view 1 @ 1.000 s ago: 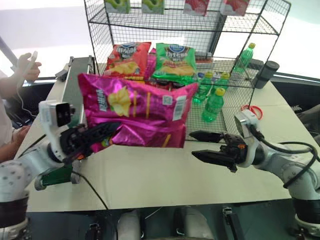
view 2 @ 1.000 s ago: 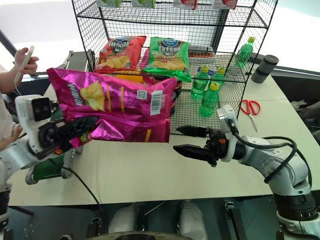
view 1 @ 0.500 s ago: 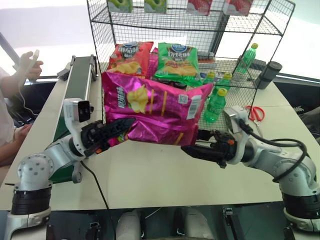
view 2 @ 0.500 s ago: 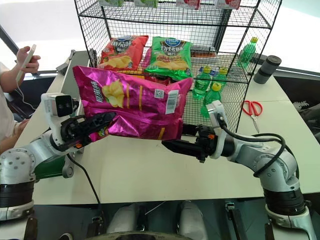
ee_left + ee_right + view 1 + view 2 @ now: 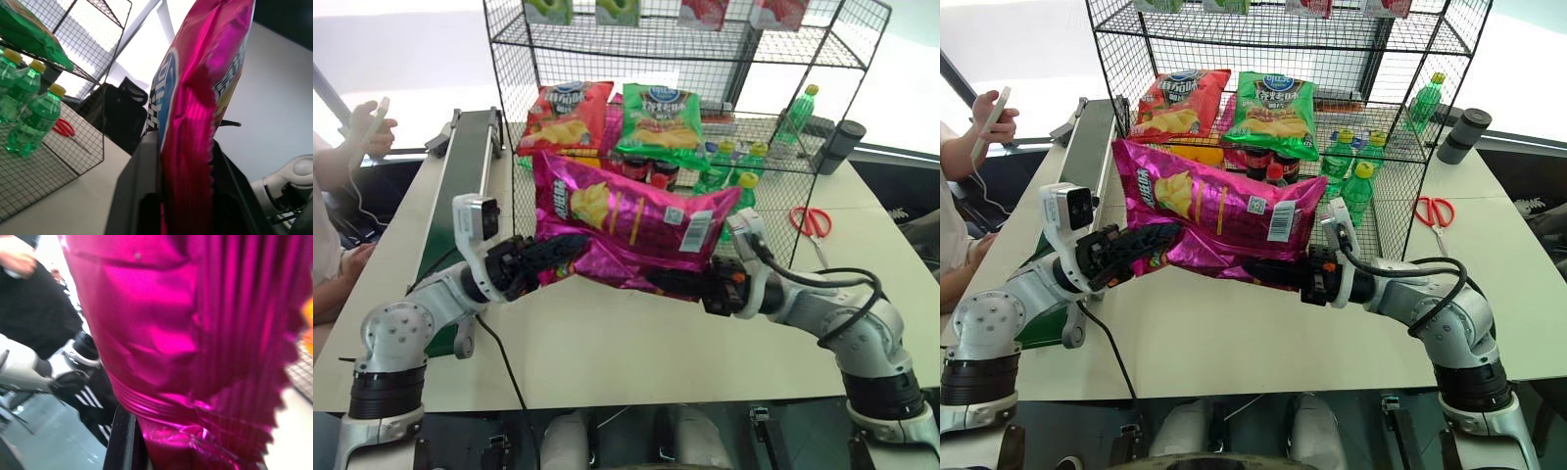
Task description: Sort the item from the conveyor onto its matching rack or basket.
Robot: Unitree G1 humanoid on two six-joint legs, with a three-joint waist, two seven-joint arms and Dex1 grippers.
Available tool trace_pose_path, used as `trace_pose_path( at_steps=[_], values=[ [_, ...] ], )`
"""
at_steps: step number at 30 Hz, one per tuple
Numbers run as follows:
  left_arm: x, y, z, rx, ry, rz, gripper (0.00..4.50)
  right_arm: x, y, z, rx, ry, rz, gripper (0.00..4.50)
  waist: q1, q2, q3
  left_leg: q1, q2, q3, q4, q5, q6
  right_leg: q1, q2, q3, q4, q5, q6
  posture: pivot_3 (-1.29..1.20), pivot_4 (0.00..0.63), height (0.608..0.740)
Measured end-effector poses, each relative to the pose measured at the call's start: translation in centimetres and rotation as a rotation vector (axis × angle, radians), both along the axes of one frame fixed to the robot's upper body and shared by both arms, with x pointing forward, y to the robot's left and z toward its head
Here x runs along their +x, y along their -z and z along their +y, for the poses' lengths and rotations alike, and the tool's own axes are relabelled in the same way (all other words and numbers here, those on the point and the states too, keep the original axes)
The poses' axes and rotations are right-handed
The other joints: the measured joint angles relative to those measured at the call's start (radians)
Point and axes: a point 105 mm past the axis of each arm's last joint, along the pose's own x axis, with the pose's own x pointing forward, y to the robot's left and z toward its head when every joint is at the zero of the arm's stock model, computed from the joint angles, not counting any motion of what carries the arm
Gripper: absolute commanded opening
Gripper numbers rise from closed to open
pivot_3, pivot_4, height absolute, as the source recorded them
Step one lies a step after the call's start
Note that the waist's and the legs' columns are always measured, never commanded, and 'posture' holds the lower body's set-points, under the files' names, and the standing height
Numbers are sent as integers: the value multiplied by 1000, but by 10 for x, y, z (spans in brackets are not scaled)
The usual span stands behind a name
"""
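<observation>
The far side of the table (image 5: 607,362) is taken up by the black wire rack (image 5: 705,59), on whose middle tier a red bag (image 5: 560,116) and a green bag (image 5: 658,119) are leaned, with green bottles (image 5: 736,188) stood to their right; crisp bags are evidently grouped there, so that tier is judged the likely destination. Along the left edge the dark green conveyor (image 5: 460,176) is run away from the robot. The magenta-pink crisp bag (image 5: 626,230) is held in the air in front of the rack, lengthwise between the two arms and clear of the table. Its left end lies between the fingers of the left gripper (image 5: 551,257), which are spread a little around the seam. Its lower right edge is pinched by the right gripper (image 5: 668,284), whose fingers are closed on the foil. A hand-over from left to right is suggested. At the far left a phone is held in a person's hand (image 5: 364,127).
</observation>
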Motion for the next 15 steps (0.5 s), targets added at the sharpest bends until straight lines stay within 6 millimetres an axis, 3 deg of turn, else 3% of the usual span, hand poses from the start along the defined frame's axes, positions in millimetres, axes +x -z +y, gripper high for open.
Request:
trace_pose_path(
  at_steps=[4, 5, 9, 15],
  values=[
    [3, 7, 12, 52, -51, -9, 4229, 6, 3, -23, -42, 116, -59, 195, 1, 0, 0, 0, 0, 1, 0, 0, 0, 0, 0, 0, -1, 0, 0, 0, 150, 740],
    [4, 9, 17, 62, -69, -13, 4500, 6, 3, -32, -51, 152, -69, 195, 2, 0, 0, -1, 0, 1, 0, 0, 0, -1, 0, 0, -1, 0, 0, 0, 150, 740],
    [10, 18, 31, 134, -155, -56, 4500, 0, -4, -63, -91, 297, -178, 195, 14, 0, 0, 0, 0, 1, -1, -1, 1, -1, 0, 0, -1, 0, 0, 0, 150, 740],
    [25, 24, 31, 185, -290, -188, 4500, -2, -46, -102, -183, 522, -501, 195, 25, 0, 0, 0, 0, 2, -1, -1, 1, -1, 0, 3, -2, 0, 0, 0, 150, 740]
  ],
)
